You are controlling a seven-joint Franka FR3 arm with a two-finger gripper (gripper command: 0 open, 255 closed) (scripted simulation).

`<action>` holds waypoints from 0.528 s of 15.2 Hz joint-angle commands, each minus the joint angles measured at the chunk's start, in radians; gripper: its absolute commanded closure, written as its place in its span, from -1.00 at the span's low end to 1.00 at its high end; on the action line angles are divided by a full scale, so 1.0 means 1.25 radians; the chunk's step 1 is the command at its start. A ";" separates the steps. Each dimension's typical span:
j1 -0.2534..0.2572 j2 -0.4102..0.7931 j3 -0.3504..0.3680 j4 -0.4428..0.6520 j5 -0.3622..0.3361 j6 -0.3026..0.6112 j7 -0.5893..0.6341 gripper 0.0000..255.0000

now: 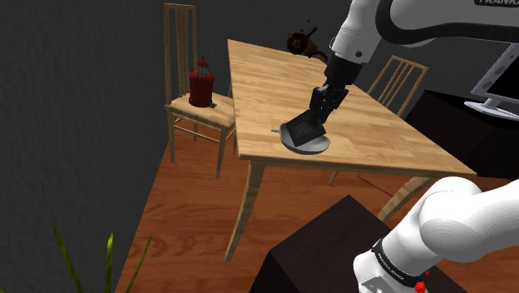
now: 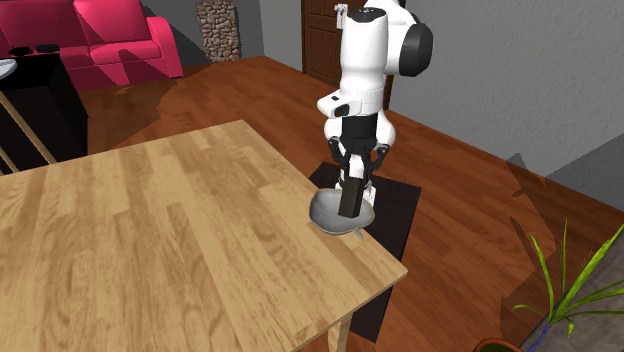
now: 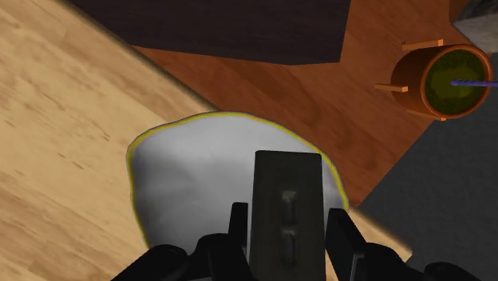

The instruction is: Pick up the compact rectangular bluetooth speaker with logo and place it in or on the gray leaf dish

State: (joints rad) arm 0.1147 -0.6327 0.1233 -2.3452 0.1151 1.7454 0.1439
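The black fingers (image 3: 236, 235) are closed on a dark rectangular speaker (image 3: 287, 206), clasping its long sides so that it hangs on end, tilted, directly over the grey leaf dish (image 3: 183, 172). The speaker lies between the fingers with its far end low over the dish's hollow, apparently positioned for release. The dish sits at a corner of the table (image 1: 274, 75).

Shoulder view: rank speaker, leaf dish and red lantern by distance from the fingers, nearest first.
1. speaker, clasped between the fingers.
2. leaf dish, just beneath, on the table.
3. red lantern, on the chair beside the table.
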 commanded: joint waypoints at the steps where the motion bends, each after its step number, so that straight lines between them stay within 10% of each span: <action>1: 0.000 -0.004 -0.001 -0.024 0.000 0.021 -0.004 1.00; 8: 0.001 -0.005 0.002 -0.069 0.003 0.065 -0.006 1.00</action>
State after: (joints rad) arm 0.1161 -0.6433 0.1250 -2.4251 0.1194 1.8255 0.1365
